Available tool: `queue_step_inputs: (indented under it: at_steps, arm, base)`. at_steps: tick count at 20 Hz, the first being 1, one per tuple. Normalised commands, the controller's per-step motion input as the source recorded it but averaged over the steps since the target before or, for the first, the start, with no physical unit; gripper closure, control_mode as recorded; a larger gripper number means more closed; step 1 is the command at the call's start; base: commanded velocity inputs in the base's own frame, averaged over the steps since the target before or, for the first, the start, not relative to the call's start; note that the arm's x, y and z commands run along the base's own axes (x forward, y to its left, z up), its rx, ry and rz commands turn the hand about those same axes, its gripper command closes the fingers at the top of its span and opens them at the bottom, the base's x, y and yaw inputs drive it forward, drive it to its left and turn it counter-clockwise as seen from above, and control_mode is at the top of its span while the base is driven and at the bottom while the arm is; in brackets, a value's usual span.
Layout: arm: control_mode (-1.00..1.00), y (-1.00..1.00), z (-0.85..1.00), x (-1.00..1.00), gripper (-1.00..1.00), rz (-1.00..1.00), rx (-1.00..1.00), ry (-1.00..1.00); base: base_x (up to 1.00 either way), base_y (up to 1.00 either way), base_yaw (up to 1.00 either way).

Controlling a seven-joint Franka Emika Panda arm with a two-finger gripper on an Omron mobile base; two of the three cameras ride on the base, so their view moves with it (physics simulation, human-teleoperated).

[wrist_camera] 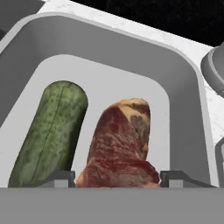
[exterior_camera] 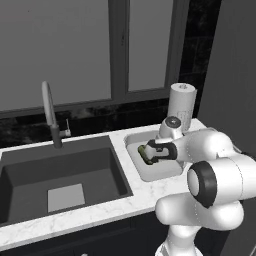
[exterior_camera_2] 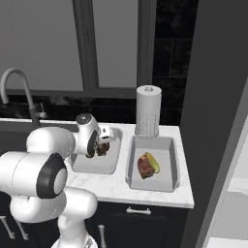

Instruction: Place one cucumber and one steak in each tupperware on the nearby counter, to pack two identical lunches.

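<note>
The hand (wrist_camera: 116, 177) is hanging low over the left tupperware (wrist_camera: 183, 87), its tips standing apart on either side of the steak (wrist_camera: 120, 148), though whether they are touching the meat cannot be told. The steak is lying directly between the tips, long axis running away from the hand, with the dark cucumber (wrist_camera: 50, 131) lying parallel just beside it. The right tupperware (exterior_camera_2: 167, 181), further along the surface (exterior_camera_2: 111, 186), is holding the other steak (exterior_camera_2: 144, 167) and yellowish cucumber (exterior_camera_2: 154, 163).

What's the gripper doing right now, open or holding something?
Gripper: open, fingertips either side of the steak lying in the tupperware beside the dark green cucumber; no grip evident.
</note>
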Motion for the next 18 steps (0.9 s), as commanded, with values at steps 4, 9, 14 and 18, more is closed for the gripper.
queue_step_inputs:
  at_steps: [4,9,14,18]
  arm:
    - [-1.0,0.0,0.0,0.35,1.0,0.0,0.0,-0.01]
    - [-1.0,0.0,0.0,0.01,-1.0,0.0,0.0,-0.01]
    - [-1.0,0.0,0.0,0.0,-1.0,0.0,0.0,0.0]
    - [-1.0,0.0,0.0,0.0,-1.0,0.0,0.0,0.0]
  base:
    - [0.0,0.0,0.0]
    - [0.0,0.0,0.0]
    - [0.0,0.0,0.0]
    - [0.0,0.0,0.0]
